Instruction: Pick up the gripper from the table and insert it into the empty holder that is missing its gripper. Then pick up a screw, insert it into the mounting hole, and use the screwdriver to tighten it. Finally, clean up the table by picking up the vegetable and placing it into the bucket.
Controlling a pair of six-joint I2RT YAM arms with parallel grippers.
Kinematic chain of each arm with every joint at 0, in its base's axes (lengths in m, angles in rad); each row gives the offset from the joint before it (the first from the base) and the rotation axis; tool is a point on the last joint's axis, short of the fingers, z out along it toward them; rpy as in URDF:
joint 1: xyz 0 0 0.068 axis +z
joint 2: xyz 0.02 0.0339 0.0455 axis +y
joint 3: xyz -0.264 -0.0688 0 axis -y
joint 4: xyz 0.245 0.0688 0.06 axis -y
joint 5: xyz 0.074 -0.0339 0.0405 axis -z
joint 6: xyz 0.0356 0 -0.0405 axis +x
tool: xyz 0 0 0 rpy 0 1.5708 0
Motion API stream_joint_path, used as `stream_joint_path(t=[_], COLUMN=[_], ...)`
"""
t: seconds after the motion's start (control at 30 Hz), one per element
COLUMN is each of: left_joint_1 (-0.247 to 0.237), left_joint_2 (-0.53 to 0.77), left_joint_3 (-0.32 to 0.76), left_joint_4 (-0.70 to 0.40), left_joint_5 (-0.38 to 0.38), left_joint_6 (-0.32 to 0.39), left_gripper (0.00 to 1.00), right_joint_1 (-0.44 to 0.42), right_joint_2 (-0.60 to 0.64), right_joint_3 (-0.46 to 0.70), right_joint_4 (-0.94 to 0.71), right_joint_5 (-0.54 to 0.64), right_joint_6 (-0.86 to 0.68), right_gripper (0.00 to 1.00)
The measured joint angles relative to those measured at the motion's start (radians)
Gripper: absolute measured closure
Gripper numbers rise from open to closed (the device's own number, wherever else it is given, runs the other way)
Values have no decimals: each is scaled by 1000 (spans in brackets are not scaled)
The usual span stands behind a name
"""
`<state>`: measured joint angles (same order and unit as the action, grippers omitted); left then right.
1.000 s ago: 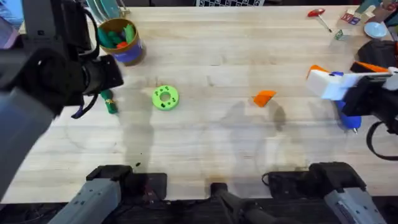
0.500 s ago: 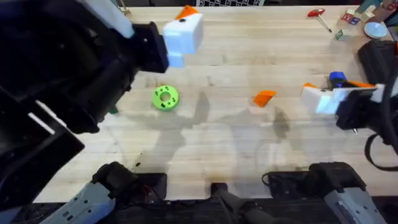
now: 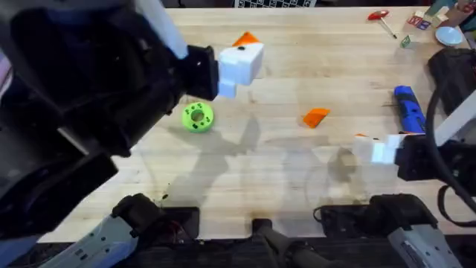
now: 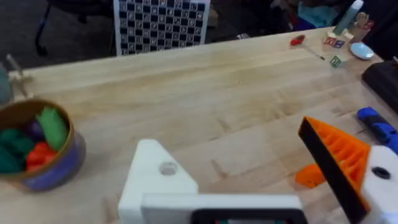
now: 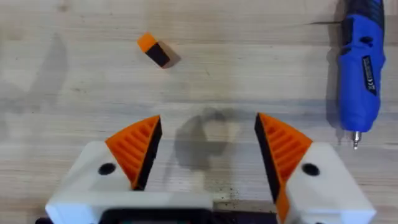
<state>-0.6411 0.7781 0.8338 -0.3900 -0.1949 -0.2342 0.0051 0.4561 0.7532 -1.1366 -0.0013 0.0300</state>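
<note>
The orange wedge gripper [image 3: 316, 117] lies alone on the table [image 3: 297, 179], also visible in both wrist views [image 4: 309, 176] [image 5: 152, 48]. My left gripper [image 3: 239, 53] [image 4: 227, 140] hangs high and open. One finger is the bare white holder [image 4: 155, 183] with a mounting hole, the other carries an orange pad. My right gripper [image 3: 375, 147] [image 5: 208, 134] is open, low over bare wood, nearer the front edge than the wedge. The blue screwdriver [image 3: 407, 108] [image 5: 359, 74] lies beside it. The bucket [image 4: 37, 149] holds toy vegetables. The vegetable and the screw are out of view.
A lime-green disc with holes [image 3: 197, 117] lies left of centre, partly under my left arm. A red-handled tool [image 3: 379, 15] and small items sit at the far right corner. A black object [image 3: 454, 71] lies at the right edge.
My left arm rose and swung right, now covering the bucket and the spot left of the disc. My right gripper moved toward the front edge, uncovering the screwdriver.
</note>
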Motion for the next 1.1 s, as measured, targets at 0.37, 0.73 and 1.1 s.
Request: stream_joint_path(t=[0.37, 0.73, 1.1], left_joint_1=[5, 31, 171], left_joint_2=[-252, -540, -777], left_joint_3=[-365, -686, -819], left_joint_4=[504, 615, 526], left_joint_5=[45, 69, 181], left_joint_6=[171, 196, 200], left_gripper=[10, 10, 10], right_joint_1=[0, 0, 0], right_joint_2=[0, 0, 0], right_joint_3=[0, 0, 0], right_joint_4=[0, 0, 0], right_joint_5=[0, 0, 0], right_joint_6=[0, 0, 0], right_gripper=[77, 79, 77])
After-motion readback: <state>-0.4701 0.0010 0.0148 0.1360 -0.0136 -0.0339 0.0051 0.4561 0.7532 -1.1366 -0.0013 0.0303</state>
